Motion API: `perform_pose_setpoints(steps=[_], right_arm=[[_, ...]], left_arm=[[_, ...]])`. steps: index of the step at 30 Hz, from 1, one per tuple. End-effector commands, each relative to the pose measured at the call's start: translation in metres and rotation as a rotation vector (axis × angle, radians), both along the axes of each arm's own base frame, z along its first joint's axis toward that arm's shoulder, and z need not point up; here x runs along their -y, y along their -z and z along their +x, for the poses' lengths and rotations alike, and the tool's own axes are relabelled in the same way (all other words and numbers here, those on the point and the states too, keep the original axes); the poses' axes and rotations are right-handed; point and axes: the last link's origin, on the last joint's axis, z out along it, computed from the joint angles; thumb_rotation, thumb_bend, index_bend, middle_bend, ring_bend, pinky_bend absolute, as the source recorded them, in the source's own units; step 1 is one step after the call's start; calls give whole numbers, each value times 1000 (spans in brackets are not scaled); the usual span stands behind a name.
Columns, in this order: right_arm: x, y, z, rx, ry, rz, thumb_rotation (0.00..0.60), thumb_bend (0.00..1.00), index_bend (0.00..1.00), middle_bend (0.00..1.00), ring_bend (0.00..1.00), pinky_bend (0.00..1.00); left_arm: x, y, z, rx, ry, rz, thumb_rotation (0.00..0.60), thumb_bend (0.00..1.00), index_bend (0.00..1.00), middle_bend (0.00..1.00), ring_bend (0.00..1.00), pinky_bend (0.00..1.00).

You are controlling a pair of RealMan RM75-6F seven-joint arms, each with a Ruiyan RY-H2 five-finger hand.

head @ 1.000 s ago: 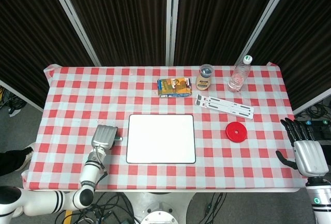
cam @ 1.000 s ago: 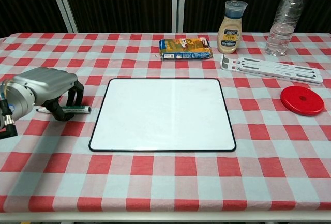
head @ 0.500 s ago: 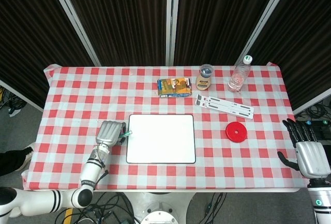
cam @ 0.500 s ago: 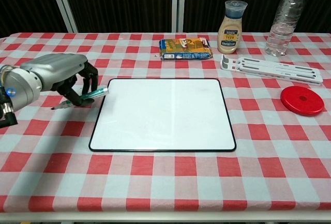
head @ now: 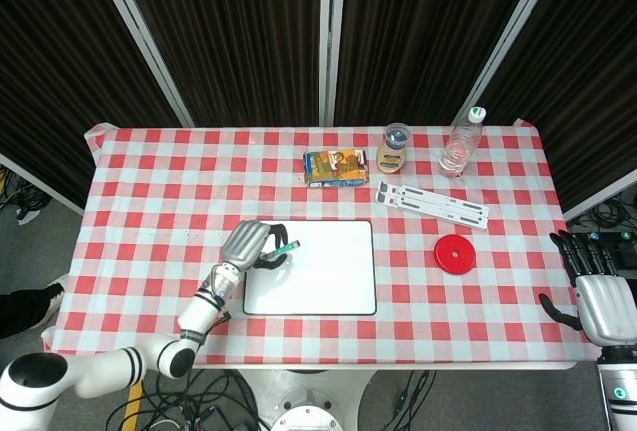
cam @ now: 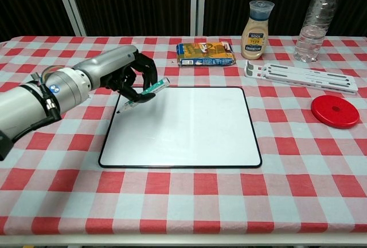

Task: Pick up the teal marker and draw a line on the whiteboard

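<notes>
Teal marker (cam: 144, 94) is now off the table and held slantwise in the left hand (cam: 123, 76), fingers curled around its barrel, dark tip pointing down toward the far-left part of the whiteboard (cam: 189, 139); whether the tip touches the board cannot be told. A second ago it lay on the checked tablecloth (cam: 183, 202) under that hand, left of the board; half a second ago it had been lifted just beside the board's left edge. Since then the left hand (head: 247, 243) has carried it over the board's upper-left corner, the arm reaching farther in from the left. The board's surface shows no line. The right hand (head: 600, 292) hangs off the table's right edge, fingers spread and holding nothing, a little lower in the head view than before. The red disc (cam: 335, 110), the white slotted stand (cam: 299, 75), the sauce bottle (cam: 256, 22), the water bottle (cam: 316, 18) and the snack packet (cam: 205, 53) sit where they were.
</notes>
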Motion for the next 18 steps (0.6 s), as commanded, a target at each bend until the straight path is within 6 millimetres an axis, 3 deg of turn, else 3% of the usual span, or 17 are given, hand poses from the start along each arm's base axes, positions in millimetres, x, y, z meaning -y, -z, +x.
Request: perform_pose_setpoints(steps=[1, 10, 13, 18], right_arm=[[0, 1, 0, 1, 0, 3, 600, 192, 0, 64, 0, 0], [-3, -1, 0, -1, 8, -2, 600, 191, 0, 64, 0, 0], [-6, -1, -1, -3, 14, -4, 600, 192, 0, 64, 0, 0], [-9, -5, -3, -3, 22, -17, 600, 192, 0, 64, 0, 0]], left_arm=[[2, 13, -1, -11, 26, -25, 600, 407, 592, 606, 771, 901], [2, 33, 1, -42, 60, -35, 600, 406, 593, 607, 756, 897], [4, 42, 11, -35, 78, -43, 600, 406, 593, 609, 755, 897], [6, 59, 47, -2, 132, -68, 600, 407, 592, 610, 754, 897]])
